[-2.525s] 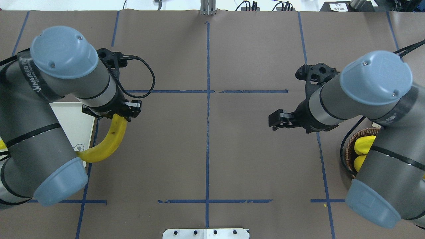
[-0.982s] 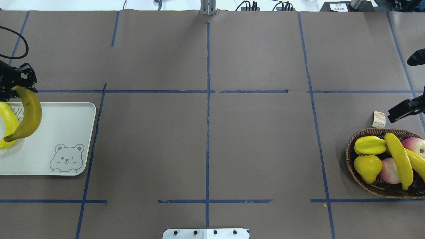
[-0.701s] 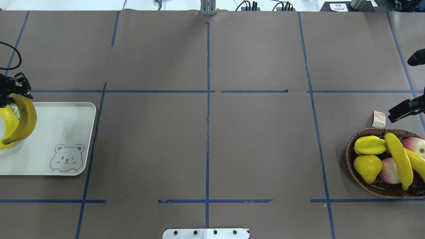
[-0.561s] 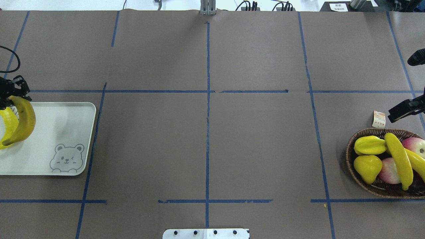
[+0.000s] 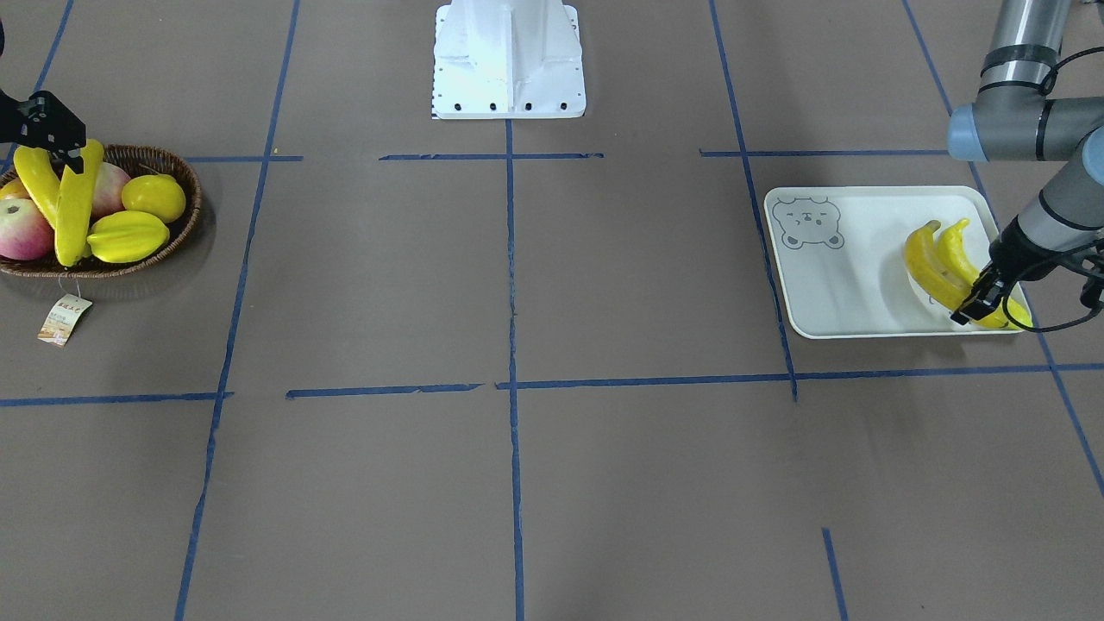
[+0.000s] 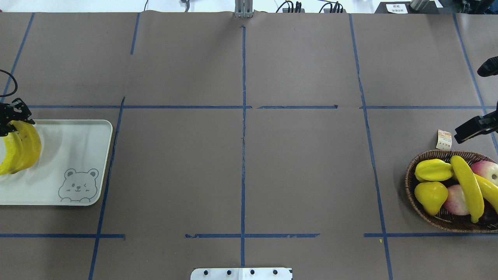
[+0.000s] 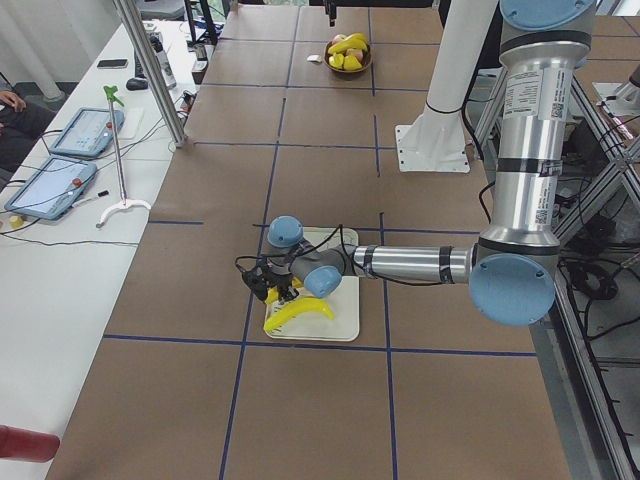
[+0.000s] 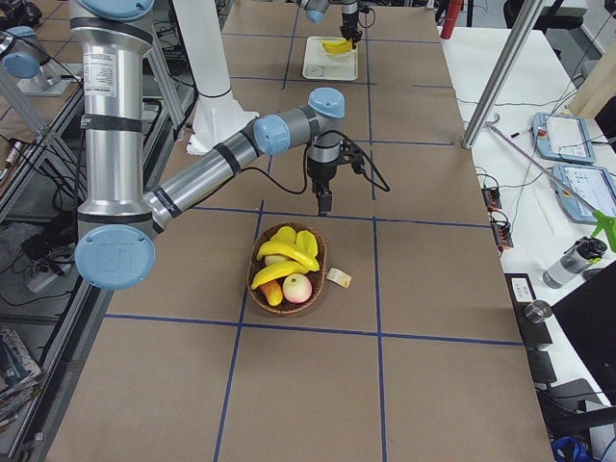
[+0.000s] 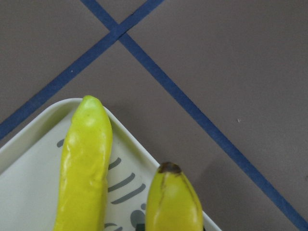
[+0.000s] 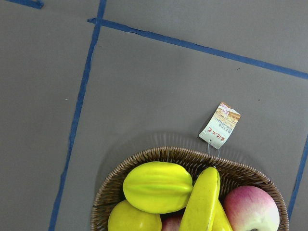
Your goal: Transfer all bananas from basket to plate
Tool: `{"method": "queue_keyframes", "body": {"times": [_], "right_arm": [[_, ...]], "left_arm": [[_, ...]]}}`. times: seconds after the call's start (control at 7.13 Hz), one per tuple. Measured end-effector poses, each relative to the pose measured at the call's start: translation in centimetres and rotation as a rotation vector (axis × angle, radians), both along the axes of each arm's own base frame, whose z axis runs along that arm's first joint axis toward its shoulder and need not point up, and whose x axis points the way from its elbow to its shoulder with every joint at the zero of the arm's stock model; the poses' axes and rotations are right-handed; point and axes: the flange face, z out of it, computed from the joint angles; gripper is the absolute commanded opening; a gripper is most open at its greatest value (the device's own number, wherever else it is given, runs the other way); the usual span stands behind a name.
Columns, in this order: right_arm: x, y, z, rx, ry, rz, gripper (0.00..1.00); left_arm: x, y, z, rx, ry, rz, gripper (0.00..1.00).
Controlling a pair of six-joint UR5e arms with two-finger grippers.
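Just set the darker banana (image 6: 29,147) down on the plate (image 6: 78,155), flush beside the paler banana (image 6: 7,157) already lying there, at the end away from the bear drawing (image 6: 78,184). Still clenching it at the end opposite the stem w/ the left gripper (image 6: 11,116), as far as front & overhead views show; no release yet. Means 2 of 4 on the plate, so prob. halfway thru. Needs only to let go & lift clear.

Vs 2.5 s ago: was carrying that banana in over the plate's inner edge, most of it hanging out over the surface (image 6: 241,175), w/ both arms filling the overhead view. Vs 1 s ago: was holding it tilted across the paler one, well above the plate; since then brought lower & swung parallel.

Keeping the right gripper (image 6: 472,128) parked just past the far rim of the basket (image 6: 412,202), near the paper tag (image 6: 443,140), same spot as 1 s ago. Can't tell if open or closed; no fingers in wrist view.

Leaves 2 more in the basket: top banana (image 6: 467,186) lying across the other fruit, second banana (image 6: 488,188) just beside it, near the starfruit (image 6: 432,170). Prob. top one next.
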Motion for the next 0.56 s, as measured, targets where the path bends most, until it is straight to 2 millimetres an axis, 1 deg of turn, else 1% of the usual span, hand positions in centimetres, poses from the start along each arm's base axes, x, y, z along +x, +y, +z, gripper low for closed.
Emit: {"method": "queue_keyframes", "body": {"times": [0.14, 0.28, 0.56], "right_arm": [[0.00, 0.00, -0.04, 0.001, 0.000, 0.000, 0.99], [0.00, -0.01, -0.07, 0.002, -0.001, 0.000, 0.99], [0.00, -0.02, -0.01, 0.001, 0.001, 0.000, 0.99]], "left_arm": [[0.10, -0.10, 0.18, 0.007, 0.002, 0.003, 0.75], [0.18, -0.19, 0.18, 0.013, 0.003, 0.006, 0.99], [0.06, -0.09, 0.29, 0.015, 0.003, 0.007, 1.00]]}}
